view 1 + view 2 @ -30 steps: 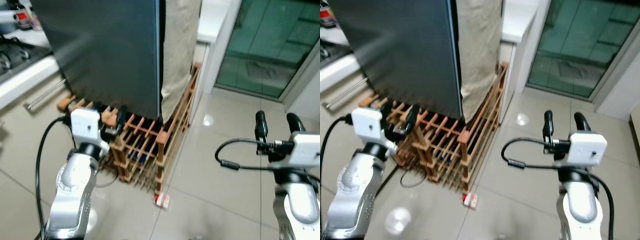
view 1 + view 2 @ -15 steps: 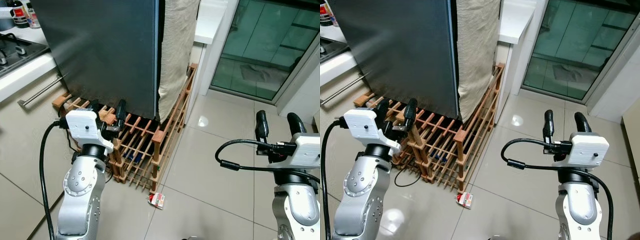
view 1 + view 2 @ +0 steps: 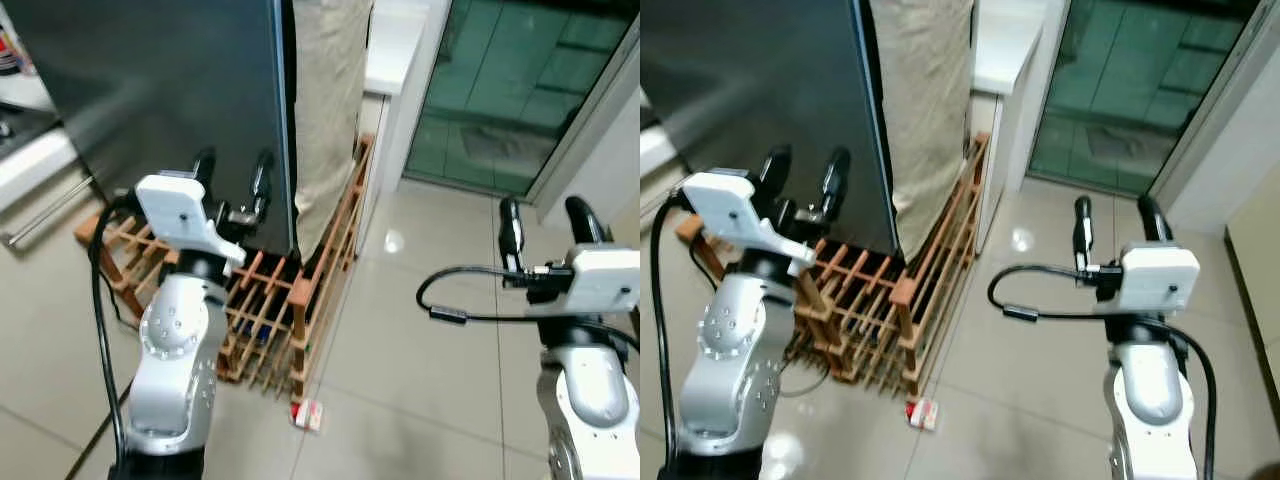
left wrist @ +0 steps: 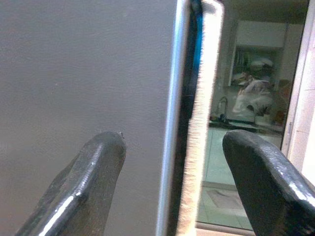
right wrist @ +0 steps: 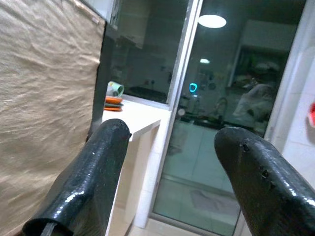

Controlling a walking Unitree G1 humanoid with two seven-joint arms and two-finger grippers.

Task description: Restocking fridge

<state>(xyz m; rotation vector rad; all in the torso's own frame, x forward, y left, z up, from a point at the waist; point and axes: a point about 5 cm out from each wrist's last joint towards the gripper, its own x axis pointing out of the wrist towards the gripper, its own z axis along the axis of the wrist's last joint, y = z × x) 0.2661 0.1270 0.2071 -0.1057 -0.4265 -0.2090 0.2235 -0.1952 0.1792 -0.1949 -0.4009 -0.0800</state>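
Raised since a moment ago, left gripper (image 3: 233,172) spreads its fingers wide before the upright fridge door's (image 3: 180,90) vertical edge; right gripper (image 3: 546,222) fingers wide too.

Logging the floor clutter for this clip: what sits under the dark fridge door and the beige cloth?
A wooden lattice rack stands on the tiled floor beneath the fridge door and beige cloth. The left gripper and its arm cover part of it; what its slots hold cannot be made out.
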